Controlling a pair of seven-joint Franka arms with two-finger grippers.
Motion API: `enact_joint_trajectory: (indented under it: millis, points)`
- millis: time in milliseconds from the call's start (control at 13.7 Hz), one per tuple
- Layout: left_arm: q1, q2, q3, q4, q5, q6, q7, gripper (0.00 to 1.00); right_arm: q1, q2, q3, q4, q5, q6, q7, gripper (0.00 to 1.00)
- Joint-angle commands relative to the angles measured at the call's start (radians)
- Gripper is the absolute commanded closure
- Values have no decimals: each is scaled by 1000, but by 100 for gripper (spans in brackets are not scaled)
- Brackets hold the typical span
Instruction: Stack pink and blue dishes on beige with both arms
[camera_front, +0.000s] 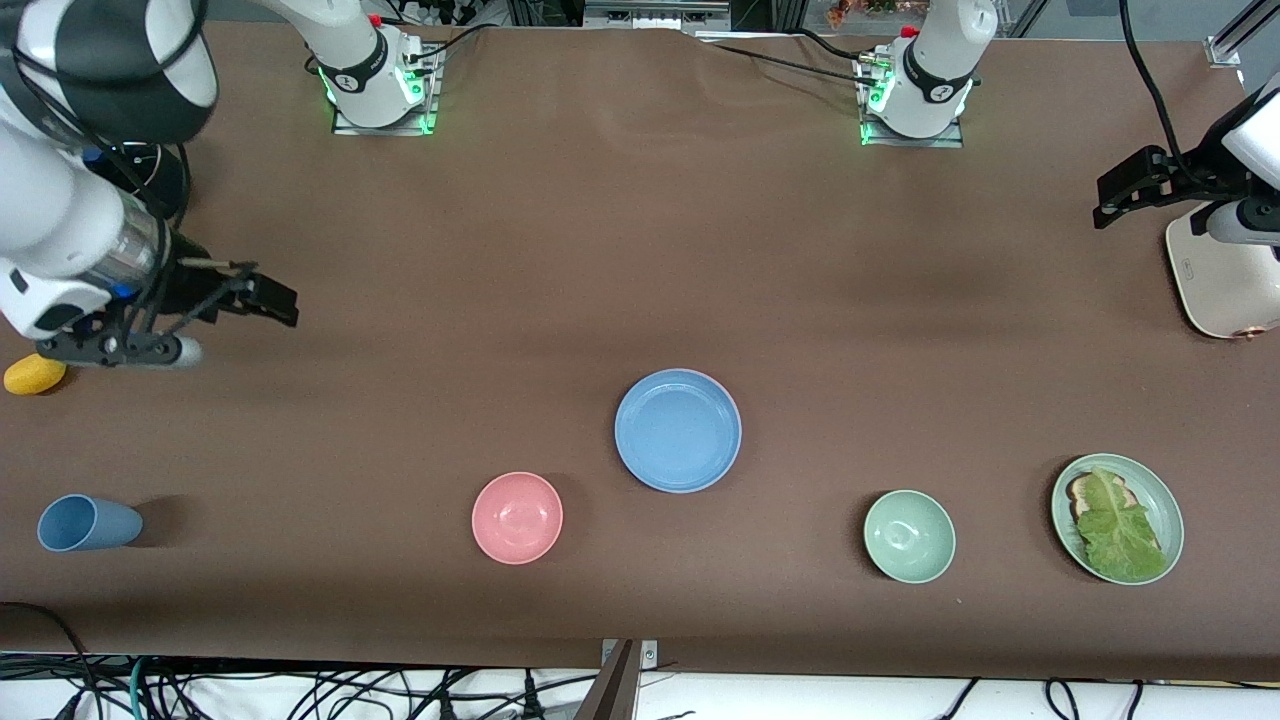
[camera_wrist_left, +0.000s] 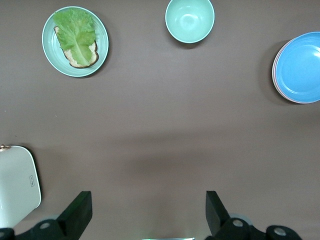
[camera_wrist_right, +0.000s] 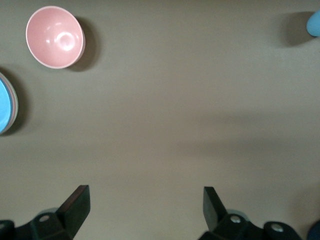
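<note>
The blue plate (camera_front: 678, 431) lies flat near the middle of the table, and the left wrist view shows a pale rim or two (camera_wrist_left: 275, 70) peeping out from under its edge, so it reads as the top of a stack already built; whether pink and beige both sit beneath it cannot be told for sure from these pictures. A round plate has no long axis, so no approach angle is favoured; what matters is which claw the stack is closer to and which way it lies. From the right gripper (camera_front: 225, 300), which hangs over bare table toward the right arm's end with its fingers spread wide and nothing between them, the stack lies well apart, off toward the table's middle and nearer the front camera. From the left gripper (camera_front: 1130, 190), which hangs over the left arm's end of the table beside a cream appliance (camera_front: 1215, 285), fingers likewise wide and empty, the stack is also well apart, toward the middle and nearer the camera. Neither claw is clearly closer, and the left arm is still while the right arm is moving. Around the stack sit a pink bowl (camera_front: 517, 517), a mint-green bowl (camera_front: 909, 536), a green plate with lettuce on bread (camera_front: 1117, 518), a blue cup (camera_front: 85, 523) and a yellow object (camera_front: 33, 375); judged from this, the stacking looks finished or nearly so
</note>
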Motion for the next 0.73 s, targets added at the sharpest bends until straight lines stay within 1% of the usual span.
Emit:
enact_joint_trajectory:
  millis: [0, 146, 220, 439, 659]
  points:
    - [-6, -3, 9, 19, -22, -24, -12, 0, -173, -121, 189, -87, -35, -33, -7, 0]
    - [-8, -5, 7, 19, -22, -27, -24, 0, -284, -202, 298, -162, -60, -41, -7, 0]
    - [-8, -5, 7, 19, -22, -27, -38, 0, -312, -235, 335, -188, -75, -44, -7, 0]
    - [-6, -3, 6, 19, -20, -24, -40, 0, -316, -261, 343, -198, -86, -86, -25, 0]
    - [-6, 2, 1, 19, -20, -24, -41, 0, -312, -252, 343, -180, -118, -100, -39, 0]
